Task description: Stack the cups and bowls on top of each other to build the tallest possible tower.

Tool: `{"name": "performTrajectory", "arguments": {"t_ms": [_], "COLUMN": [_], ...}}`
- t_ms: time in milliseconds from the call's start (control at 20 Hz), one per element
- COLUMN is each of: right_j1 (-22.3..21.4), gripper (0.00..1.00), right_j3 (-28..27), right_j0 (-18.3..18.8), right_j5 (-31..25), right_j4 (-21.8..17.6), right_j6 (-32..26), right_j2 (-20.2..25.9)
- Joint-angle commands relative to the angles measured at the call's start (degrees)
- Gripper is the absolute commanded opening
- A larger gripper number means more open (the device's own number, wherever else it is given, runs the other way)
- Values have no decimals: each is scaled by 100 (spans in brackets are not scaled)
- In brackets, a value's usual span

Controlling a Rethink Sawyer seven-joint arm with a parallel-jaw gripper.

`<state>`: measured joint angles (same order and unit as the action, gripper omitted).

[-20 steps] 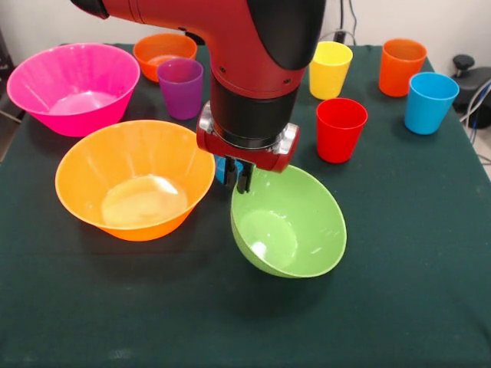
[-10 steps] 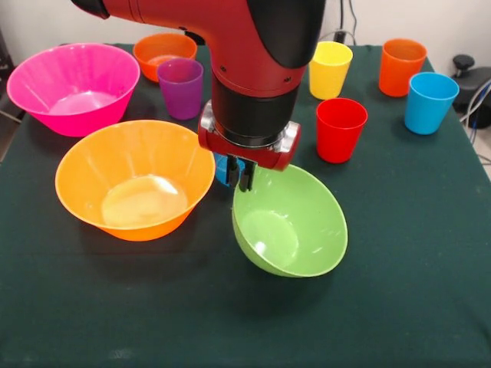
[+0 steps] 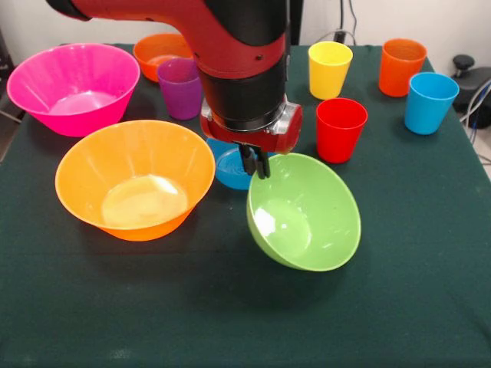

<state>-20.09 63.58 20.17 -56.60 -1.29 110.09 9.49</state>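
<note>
The claw [image 3: 258, 167] grips the rim of the glossy green plastic bowl [image 3: 307, 215] — tilted and lifted off the dark green surface [image 3: 414, 307] — beside the small blue plastic bowl [image 3: 229, 167].

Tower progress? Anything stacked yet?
Nothing stacked so far. In hand: the gripper grips the green bowl by its rim, tilted and lifted, beside the small blue bowl. Left: the large orange bowl, pink bowl, and all five cups stand separate on the table.
</note>
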Motion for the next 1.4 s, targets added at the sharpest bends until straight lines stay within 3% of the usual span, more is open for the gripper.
{"name": "performTrajectory", "arguments": {"t_ms": [50,350,750,1400], "right_j1": [-190,-97,-100,-775], "gripper": [0,0,0,0], "right_j3": [1279,1530,1772,2321], "right_j0": [492,830,1059,1162], "right_j5": [651,775,895,879], "right_j4": [289,251,-11,-392], "right_j6": [-1435,-1341,-1138,-645], "right_j2": [1419,1924,2248,2223]}}
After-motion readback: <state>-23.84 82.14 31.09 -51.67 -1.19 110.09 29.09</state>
